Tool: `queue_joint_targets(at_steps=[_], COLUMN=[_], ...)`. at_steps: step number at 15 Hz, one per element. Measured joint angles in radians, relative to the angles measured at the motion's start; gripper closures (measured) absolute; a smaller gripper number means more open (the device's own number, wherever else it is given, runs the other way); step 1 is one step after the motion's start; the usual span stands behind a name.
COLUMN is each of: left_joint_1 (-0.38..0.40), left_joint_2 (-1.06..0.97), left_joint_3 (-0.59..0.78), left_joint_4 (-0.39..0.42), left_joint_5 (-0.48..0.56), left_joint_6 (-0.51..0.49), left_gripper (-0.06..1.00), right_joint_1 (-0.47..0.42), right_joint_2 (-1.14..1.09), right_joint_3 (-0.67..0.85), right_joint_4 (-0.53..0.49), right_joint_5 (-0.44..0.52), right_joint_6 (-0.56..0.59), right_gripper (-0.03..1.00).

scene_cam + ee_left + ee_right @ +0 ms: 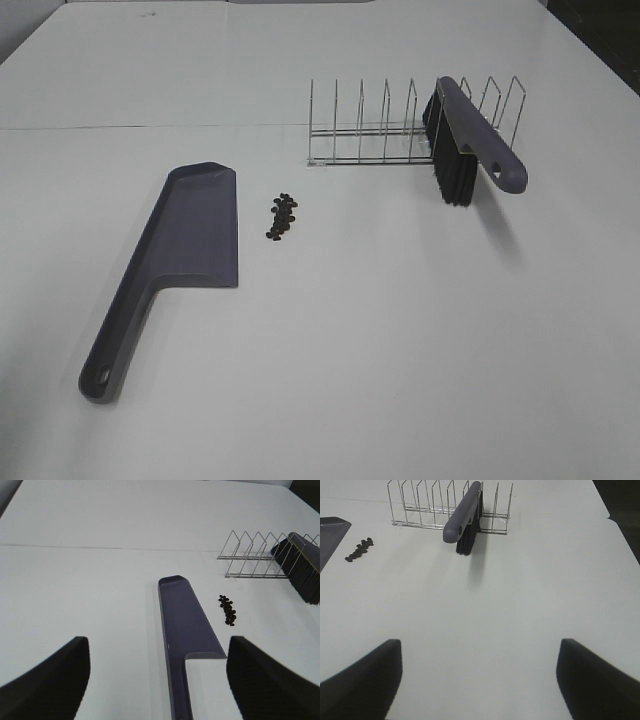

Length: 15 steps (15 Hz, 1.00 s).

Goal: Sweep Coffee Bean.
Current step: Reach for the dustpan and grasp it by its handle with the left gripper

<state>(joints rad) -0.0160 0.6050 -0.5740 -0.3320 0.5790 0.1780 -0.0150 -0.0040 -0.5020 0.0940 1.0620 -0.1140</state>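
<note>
The coffee beans (282, 215) lie in a small dark cluster on the white table, just right of the grey dustpan (185, 250), which lies flat with its handle toward the near edge. The grey brush (470, 140) with black bristles leans in the wire rack (400, 130). Neither gripper shows in the exterior view. In the left wrist view my left gripper (157, 647) is open and empty above the dustpan's (187, 615) handle, the beans (228, 611) beyond. In the right wrist view my right gripper (480, 647) is open and empty, well short of the brush (462, 515).
The wire rack (250, 555) stands at the back right of the table, its slots left of the brush empty. A seam runs across the table (150, 127) behind the dustpan. The table's dark right edge (625, 525) lies past the brush.
</note>
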Motion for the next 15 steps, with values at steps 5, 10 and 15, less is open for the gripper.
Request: queue_joint_targets(at_steps=[5,10,15], left_joint_1=[0.0,-0.094,-0.253], left_joint_2=[0.537,0.941,1.244], left_joint_3=[-0.22,-0.465,-0.647], left_joint_4=[-0.059,-0.068,0.194], left_joint_5=[0.021,0.2,0.316], left_joint_6=[0.036,-0.013,-0.296], left_gripper=[0.23,0.23,0.17], right_joint_1=[0.0,0.0,0.0], right_joint_2=[0.0,0.0,0.0], right_joint_3=[0.0,0.0,0.0], right_joint_4=[0.0,0.0,0.0], right_joint_5=[0.0,0.0,0.0], right_joint_6=[0.0,0.0,0.0], right_gripper=[0.23,0.23,0.23])
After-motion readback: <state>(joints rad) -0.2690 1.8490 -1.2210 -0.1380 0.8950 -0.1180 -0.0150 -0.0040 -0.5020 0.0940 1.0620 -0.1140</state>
